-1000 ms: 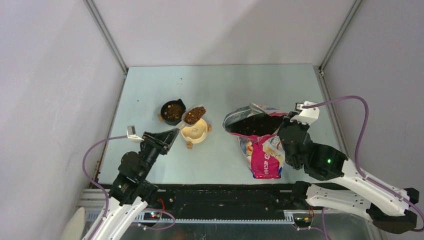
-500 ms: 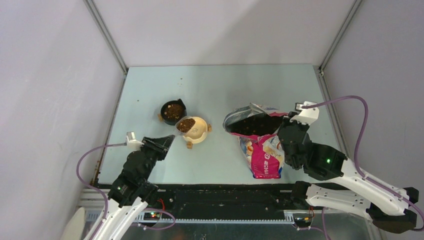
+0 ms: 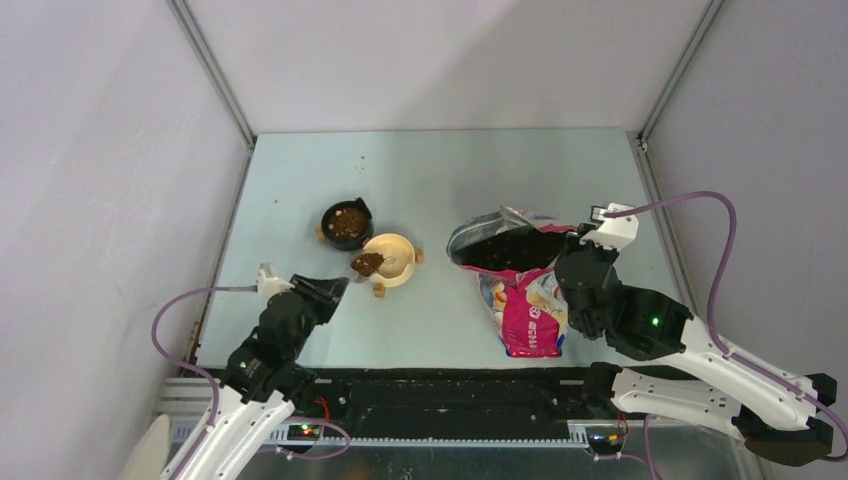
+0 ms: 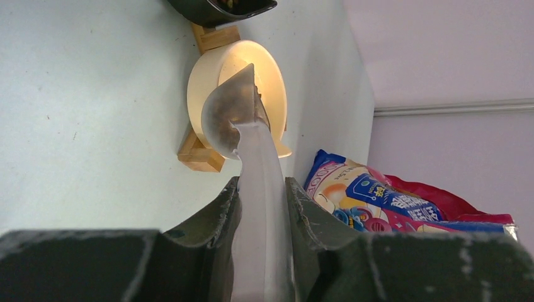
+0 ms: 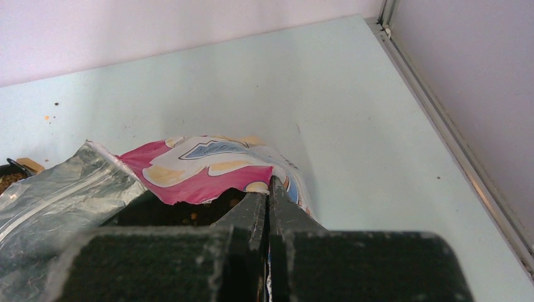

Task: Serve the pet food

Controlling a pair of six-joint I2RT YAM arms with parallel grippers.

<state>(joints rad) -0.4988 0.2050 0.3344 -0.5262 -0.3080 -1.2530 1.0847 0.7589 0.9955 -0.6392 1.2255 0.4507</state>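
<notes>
Starting at the left, the left hand (image 3: 335,288) is seen partly closed, its fingers clamped on the handle of a clear scoop (image 3: 366,264). In the left wrist view the handle is shown pinched between the two fingers (image 4: 217,207), and the scoop's head is raised in front of a cream bowl (image 4: 277,94). A small heap of pet food (image 3: 367,264) is carried in the scoop, which is held at the near left rim of the cream bowl. Just beyond that bowl, and touching or nearly touching it, a black bowl (image 3: 327,225) is set on the tabletop (image 3: 440,170); more kibble is seen inside it. Further right, a blue-and-pink bag (image 3: 530,320) stands on the tabletop with its mouth open upward, and a dark mass of kibble is visible inside. The right edge of the bag's mouth is pinched by the right hand (image 3: 572,245), whose fingers are shown fully closed on the foil in the right wrist view.
</notes>
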